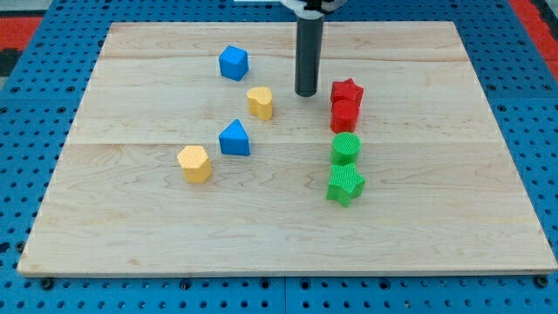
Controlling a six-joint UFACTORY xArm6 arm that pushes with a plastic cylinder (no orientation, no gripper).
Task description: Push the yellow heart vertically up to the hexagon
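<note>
Eight blocks on the wooden board (131, 235); no writing, brand mark or label can be read on any block, on the board or on the blue pegboard (26, 174) around it.

My tip (307, 93) rests on the board near the view's top centre. The arm carries a plain dark rod, so it has no jaws to open or close, and it holds nothing.

Yellow heart (260, 102) lies just to the view's left of my tip and slightly lower; a narrow gap separates them, no contact.

Yellow hexagon (194, 163) sits lower and further to the view's left, well apart from the heart. Blue triangular block (234, 139) lies between the two, nearer the hexagon. Blue cube (234, 63) sits up and to the left of the heart.

To the view's right of my tip: red star (347, 91) with a red cylinder (344, 115) touching it below. Below these, green cylinder (346, 149) and green star (345, 185), touching each other
</note>
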